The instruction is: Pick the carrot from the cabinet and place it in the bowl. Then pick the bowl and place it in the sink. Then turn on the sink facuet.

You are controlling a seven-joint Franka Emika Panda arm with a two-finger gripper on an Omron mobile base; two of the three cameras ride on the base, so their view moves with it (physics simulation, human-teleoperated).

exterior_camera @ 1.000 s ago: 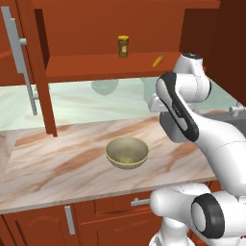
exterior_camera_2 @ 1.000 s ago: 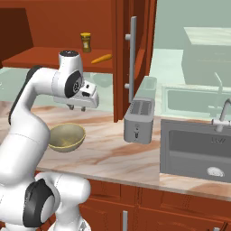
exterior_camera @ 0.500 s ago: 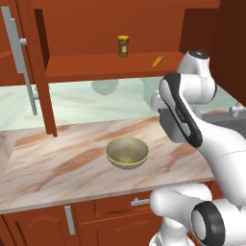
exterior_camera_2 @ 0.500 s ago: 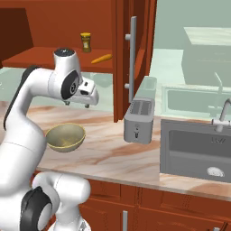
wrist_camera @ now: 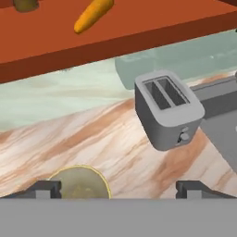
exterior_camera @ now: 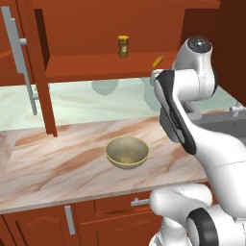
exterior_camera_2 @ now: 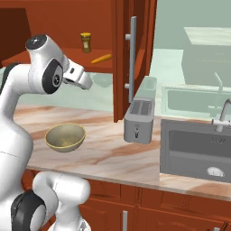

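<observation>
From my left base view, the arm has swung its upper links a little higher than half a second ago, the wrist now close under the cabinet (exterior_camera: pixel 96 57) shelf. The carrot (exterior_camera: pixel 158 61) lies on that shelf at its right end, well right of the small brown jar (exterior_camera: pixel 123 46). The bowl (exterior_camera: pixel 127 152) sits on the marble counter (exterior_camera: pixel 57 163) below the shelf, unmoved. The cabinet door stands open at the left with its grey bar handle (exterior_camera: pixel 19 57).

In my right base view, the gripper (exterior_camera_2: pixel 83 81) has risen since the earlier frame and hangs just below and left of the carrot (exterior_camera_2: pixel 101 58), not touching it; I cannot tell from here how its jaws stand. The bowl (exterior_camera_2: pixel 66 136) rests on the counter under the arm. A grey toaster (exterior_camera_2: pixel 139 121) stands right of the bowl, and beyond it the sink (exterior_camera_2: pixel 198 149) with the sink facuet (exterior_camera_2: pixel 222 118) at its back edge. Pale green wall panels run behind the counter.

In my hand view, the two fingertips (wrist_camera: pixel 46 189) stand wide apart with nothing between them. The carrot (wrist_camera: pixel 92 15) lies on the shelf above; the bowl (wrist_camera: pixel 78 183) rim shows low, the toaster (wrist_camera: pixel 167 109) to its right.
</observation>
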